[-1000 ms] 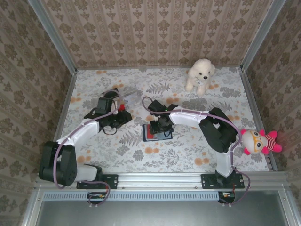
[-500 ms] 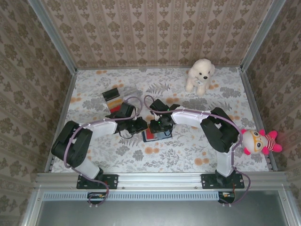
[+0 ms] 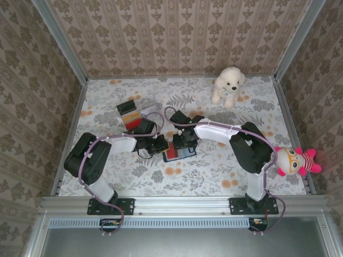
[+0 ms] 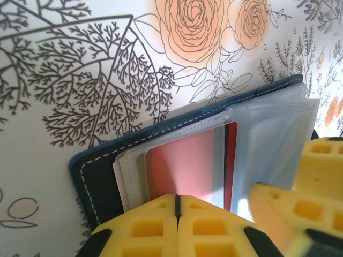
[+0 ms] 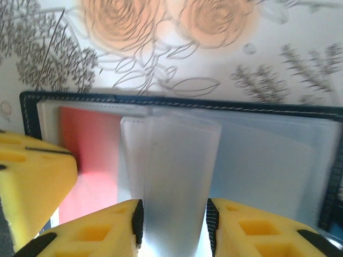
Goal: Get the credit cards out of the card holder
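The card holder (image 3: 178, 152), navy with clear sleeves, lies open on the floral table. A red credit card (image 4: 185, 166) sits in its left sleeve, also visible in the right wrist view (image 5: 88, 144). My left gripper (image 4: 177, 199) is shut, its tips at the red card's near edge; the flat card is not between the pads. It shows from above at the holder's left side (image 3: 161, 145). My right gripper (image 5: 174, 225) is open around a raised bundle of clear sleeves (image 5: 174, 160), at the holder's far edge (image 3: 183, 141). A black card (image 3: 126, 106) and a yellow-orange card (image 3: 132, 115) lie at the back left.
The black and yellow-orange cards rest in a clear plastic box (image 3: 143, 105) behind the left arm. A white plush dog (image 3: 229, 84) sits at the back right. A pink-striped doll (image 3: 296, 160) lies at the right edge. Papered walls enclose the table.
My left arm swung from the clear box over to the card holder and its jaws closed. My right gripper stayed at the holder, its jaws a little wider.
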